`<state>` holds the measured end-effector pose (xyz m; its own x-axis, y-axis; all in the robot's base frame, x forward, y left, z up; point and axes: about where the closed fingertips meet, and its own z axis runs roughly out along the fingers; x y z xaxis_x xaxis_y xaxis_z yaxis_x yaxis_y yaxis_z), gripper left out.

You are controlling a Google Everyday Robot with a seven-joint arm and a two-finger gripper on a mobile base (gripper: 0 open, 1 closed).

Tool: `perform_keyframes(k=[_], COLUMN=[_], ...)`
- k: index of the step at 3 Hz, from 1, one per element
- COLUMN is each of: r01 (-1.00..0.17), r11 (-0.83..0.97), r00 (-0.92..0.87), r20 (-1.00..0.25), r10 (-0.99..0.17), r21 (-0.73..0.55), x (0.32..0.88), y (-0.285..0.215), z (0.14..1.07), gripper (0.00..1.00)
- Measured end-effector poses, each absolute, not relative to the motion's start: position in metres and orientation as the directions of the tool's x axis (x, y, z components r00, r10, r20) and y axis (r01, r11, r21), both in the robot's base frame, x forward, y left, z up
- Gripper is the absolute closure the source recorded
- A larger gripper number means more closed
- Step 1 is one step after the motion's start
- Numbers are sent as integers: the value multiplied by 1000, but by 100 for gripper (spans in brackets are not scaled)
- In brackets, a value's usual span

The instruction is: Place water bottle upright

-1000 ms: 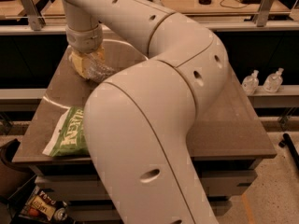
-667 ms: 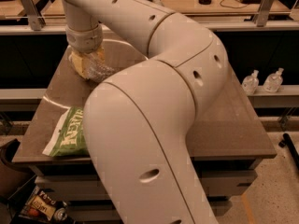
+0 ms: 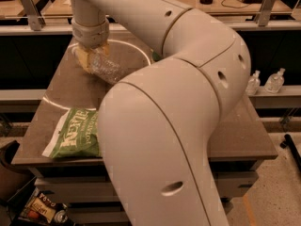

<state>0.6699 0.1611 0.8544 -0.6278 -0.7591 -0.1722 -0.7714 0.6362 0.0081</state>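
The water bottle [image 3: 107, 68] is clear and ribbed. It lies tilted in my gripper [image 3: 90, 58] at the far left of the brown table [image 3: 244, 135], low over the tabletop. The gripper's yellowish fingers [image 3: 83, 59] are closed around the bottle's upper end, so its cap and label are hidden. My large white arm [image 3: 160, 126] fills the middle of the camera view and hides much of the table behind it.
A green chip bag [image 3: 75, 138] lies flat at the table's front left corner. Two small pump-top sanitizer bottles [image 3: 253, 83] [image 3: 275, 81] stand on a ledge at the right. Cans and packets [image 3: 42, 210] sit on the floor at lower left.
My wrist has shifted slightly to the right with the bottle, and a little more of the bottle shows below the gripper.
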Motion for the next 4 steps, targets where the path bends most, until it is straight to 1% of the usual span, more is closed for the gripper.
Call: perform_keyframes(k=[1,2,3,4], r01=[-769,-776,-807,-842], r11=[639,630,588,538], r00=[-620,-590,-521,-430], r20=[-251,-381,-524,-666], r10=[-744,-712,-673,-609], r21=[5,27,48,52], x=[670,676,675,671], y=[145,134,131,140], z=[873,889,905,923], gripper=[100,100,100,100])
